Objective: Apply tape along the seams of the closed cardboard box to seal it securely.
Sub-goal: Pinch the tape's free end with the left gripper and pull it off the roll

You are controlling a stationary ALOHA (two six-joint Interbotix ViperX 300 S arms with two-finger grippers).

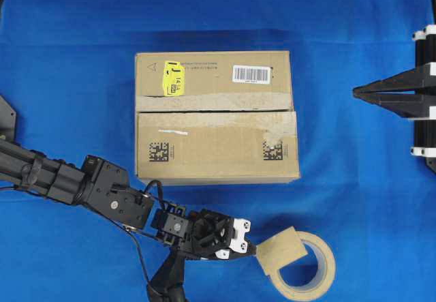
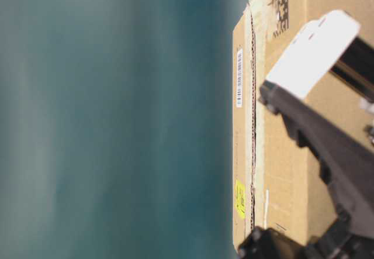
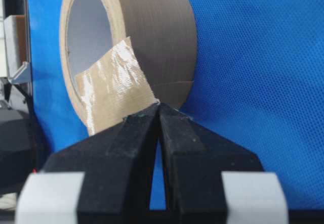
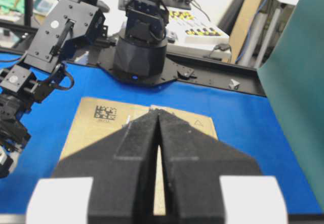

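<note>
Left gripper [image 1: 253, 250]: jaws closed on the tape [image 1: 280, 250], bottom centre, at the roll [image 1: 317, 275].
Right gripper [image 1: 355, 93]: jaws closed, empty, right edge.
Box [image 1: 218, 148]: centre of blue tabletop [image 1: 354, 200], seam [image 1: 211, 112] untaped.

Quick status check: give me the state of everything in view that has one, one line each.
Left hand: shut on the tape's corner.
Right hand: shut, holding nothing, off the box.
Tape: loose end lifted off the roll, not yet on the box.
Tape roll: on the cloth, near the box.
Cardboard box: flaps closed.
Seams: gap still showing, only old torn strips alongside.
</note>
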